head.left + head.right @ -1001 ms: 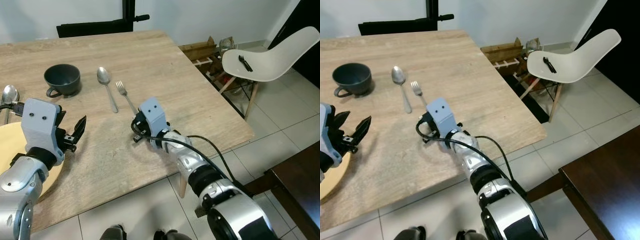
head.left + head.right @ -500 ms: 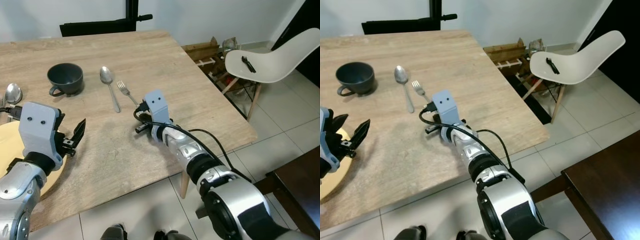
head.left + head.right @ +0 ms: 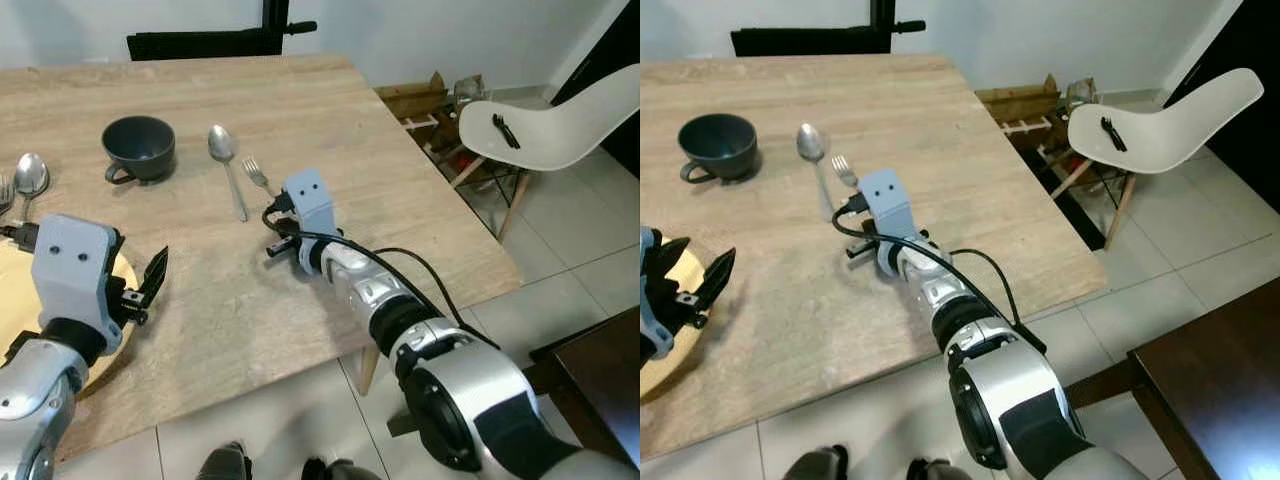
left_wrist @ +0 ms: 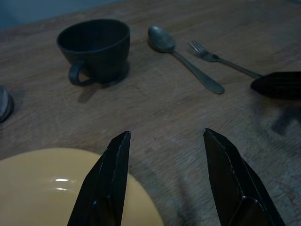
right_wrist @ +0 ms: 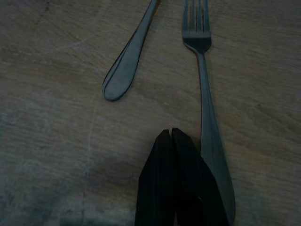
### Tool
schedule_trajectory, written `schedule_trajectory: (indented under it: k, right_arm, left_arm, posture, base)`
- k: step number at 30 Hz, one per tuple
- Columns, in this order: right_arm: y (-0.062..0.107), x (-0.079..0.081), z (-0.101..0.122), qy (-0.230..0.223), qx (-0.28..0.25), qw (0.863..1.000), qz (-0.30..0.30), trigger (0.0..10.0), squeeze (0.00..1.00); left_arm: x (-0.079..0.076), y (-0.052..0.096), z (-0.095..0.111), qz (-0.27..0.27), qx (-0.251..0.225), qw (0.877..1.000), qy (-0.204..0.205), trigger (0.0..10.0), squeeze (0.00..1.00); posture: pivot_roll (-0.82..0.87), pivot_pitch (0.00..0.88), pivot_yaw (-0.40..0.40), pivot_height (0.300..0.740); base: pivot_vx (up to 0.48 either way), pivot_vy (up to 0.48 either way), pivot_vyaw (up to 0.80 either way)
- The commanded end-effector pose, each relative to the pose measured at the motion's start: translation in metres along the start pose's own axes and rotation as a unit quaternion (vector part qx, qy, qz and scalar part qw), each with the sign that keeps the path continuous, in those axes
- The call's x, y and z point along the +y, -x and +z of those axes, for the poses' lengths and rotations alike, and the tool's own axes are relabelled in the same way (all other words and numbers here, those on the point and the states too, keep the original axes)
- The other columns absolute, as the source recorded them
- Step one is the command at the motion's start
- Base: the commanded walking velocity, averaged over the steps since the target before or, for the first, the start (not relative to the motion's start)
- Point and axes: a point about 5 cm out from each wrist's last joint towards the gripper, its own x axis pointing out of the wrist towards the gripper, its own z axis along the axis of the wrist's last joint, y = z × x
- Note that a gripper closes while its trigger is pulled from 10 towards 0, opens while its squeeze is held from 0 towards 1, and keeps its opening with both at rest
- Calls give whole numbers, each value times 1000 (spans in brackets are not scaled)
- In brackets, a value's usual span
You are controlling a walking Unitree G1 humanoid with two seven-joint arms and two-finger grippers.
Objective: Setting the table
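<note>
The slim silver metal fork (image 5: 207, 108) lay on the pale wooden table (image 3: 330, 120), just beside a long silver spoon (image 3: 228, 170), and the right gripper (image 5: 171, 136), fingers pressed together on nothing, touched its handle. It would do well to part those fingers and straddle the handle. The left gripper (image 4: 164, 155) hung spread wide over the round yellow plate (image 4: 56, 193); its wrist view caught the dark grey cup (image 4: 96, 49).
</note>
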Motion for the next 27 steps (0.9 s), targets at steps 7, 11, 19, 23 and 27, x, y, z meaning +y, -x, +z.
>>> schedule_trajectory:
  k: [7, 11, 19, 23, 27]
  right_arm:
    - [-2, 6, 7, -20, -30, 999, -4, 10000, 0]
    - [0, -4, 20, -62, -85, 994, -7, 10000, 0]
    - [16, -15, 34, -114, -209, 971, 15, 10000, 0]
    - [27, -14, 22, -120, -228, 966, 9, 10000, 0]
    - [56, -12, -12, -120, -232, 965, -39, 10000, 0]
  left_arm:
    - [-5, -1, -3, -12, 11, 1000, 7, 10000, 0]
    - [-9, -4, -5, -23, 12, 1000, 10, 10000, 0]
    - [-21, -17, -10, -71, 15, 997, 12, 10000, 0]
    - [-27, -25, -9, -93, 11, 996, 8, 10000, 0]
    - [-37, -36, -5, -143, 5, 990, 4, 10000, 0]
  posture:
    - [352, 95, -81, 740]
    - [330, 86, -69, 740]
    - [224, 47, -7, 740]
    - [182, 31, 20, 740]
    - [157, 18, 39, 740]
  base:
    - [0, 0, 0]
    - [0, 0, 0]
    - [0, 0, 0]
    - [0, 0, 0]
    - [0, 0, 0]
